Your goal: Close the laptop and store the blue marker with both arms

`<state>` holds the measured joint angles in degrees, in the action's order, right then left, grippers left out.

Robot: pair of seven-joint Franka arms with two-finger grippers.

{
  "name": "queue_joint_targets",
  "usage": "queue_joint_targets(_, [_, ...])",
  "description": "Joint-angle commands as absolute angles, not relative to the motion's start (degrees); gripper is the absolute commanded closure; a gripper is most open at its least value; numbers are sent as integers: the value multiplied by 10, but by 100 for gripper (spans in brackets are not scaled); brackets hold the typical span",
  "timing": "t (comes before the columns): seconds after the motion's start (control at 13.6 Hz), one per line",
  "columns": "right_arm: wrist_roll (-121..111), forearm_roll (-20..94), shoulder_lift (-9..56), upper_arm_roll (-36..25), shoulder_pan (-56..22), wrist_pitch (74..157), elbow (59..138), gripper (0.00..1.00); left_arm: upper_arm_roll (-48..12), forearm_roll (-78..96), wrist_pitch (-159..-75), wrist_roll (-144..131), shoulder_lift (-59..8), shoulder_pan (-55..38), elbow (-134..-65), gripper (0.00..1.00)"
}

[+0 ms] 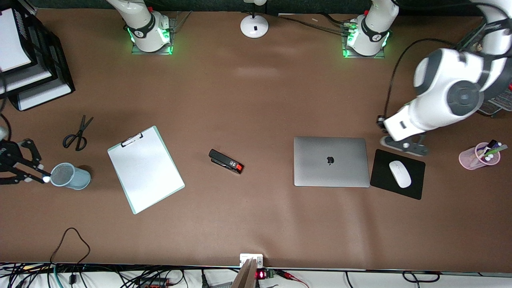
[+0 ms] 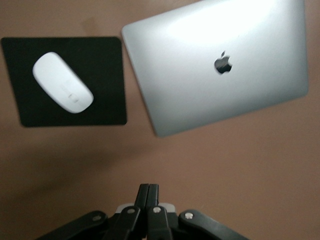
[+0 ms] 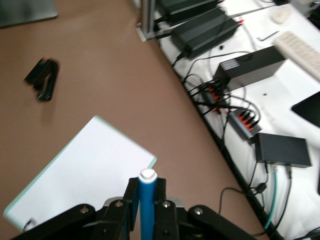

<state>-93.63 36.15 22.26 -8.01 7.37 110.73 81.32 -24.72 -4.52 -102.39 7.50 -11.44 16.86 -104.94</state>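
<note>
The laptop (image 1: pixel 331 161) lies closed on the table, silver lid up with the dark apple logo; it also shows in the left wrist view (image 2: pixel 220 65). My left gripper (image 1: pixel 404 145) is shut and empty (image 2: pixel 148 189), over the table by the mouse pad's edge. My right gripper (image 1: pixel 36 174) is at the right arm's end of the table, beside the rim of a grey-blue mesh cup (image 1: pixel 72 176). It is shut on the blue marker (image 3: pixel 147 205), which stands upright between the fingers, pale end out. In the front view only that pale end (image 1: pixel 47 179) shows.
A black mouse pad (image 1: pixel 416 188) with a white mouse (image 1: pixel 400 173) lies beside the laptop. A pink cup of pens (image 1: pixel 479 157) stands toward the left arm's end. A clipboard (image 1: pixel 146 170), stapler (image 1: pixel 226 161), scissors (image 1: pixel 77 134) and black paper trays (image 1: pixel 44 80) are there too.
</note>
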Motion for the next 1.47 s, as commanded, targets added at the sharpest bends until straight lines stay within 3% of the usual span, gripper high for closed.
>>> queue_joint_targets(0.0, [-1019,398,230,-70,105,1053,809,100,-253,-46,-963,125,-115,189,-1002,96])
queue_joint_targets(0.52, [-1257,487,280,-69,181,941,809,100,-255,-38,-913,152,-104,227,-958,96])
queue_joint_targets(0.59, [-1279,496,284,-69,188,934,809,100,-255,-37,-908,152,-98,227,-958,92])
queue_joint_targets(0.66, [-1294,497,289,-69,196,926,808,100,-255,-37,-900,152,-98,226,-957,65])
queue_joint_targets(0.74, [-1298,497,297,-69,201,923,802,100,-255,-34,-899,150,-98,226,-955,16])
queue_joint_targets(0.81, [-1303,497,305,-69,206,922,794,100,-251,-24,-898,150,-98,226,-943,0])
queue_joint_targets(1.4, [-1363,498,366,-68,241,923,784,100,-254,-21,-882,143,-99,226,-927,0])
